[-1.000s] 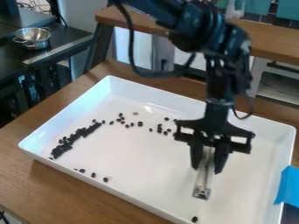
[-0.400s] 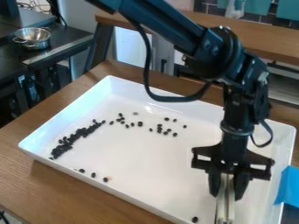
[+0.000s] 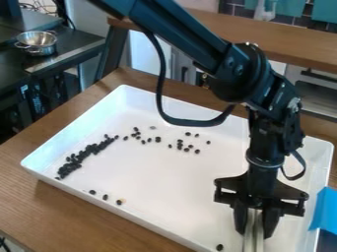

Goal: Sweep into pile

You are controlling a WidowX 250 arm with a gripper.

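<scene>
Down at the near right of the white tray [image 3: 171, 182], the black gripper [image 3: 255, 229] has its fingers closed round a slim, pale tool [image 3: 259, 242]. Dark beans [image 3: 84, 154] lie thickest at left, others strewn toward the far side and near edge.

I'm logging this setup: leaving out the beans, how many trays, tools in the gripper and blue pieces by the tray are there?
Tray: 1
Tool in the gripper: 1
Blue piece: 1
Total: 3
</scene>
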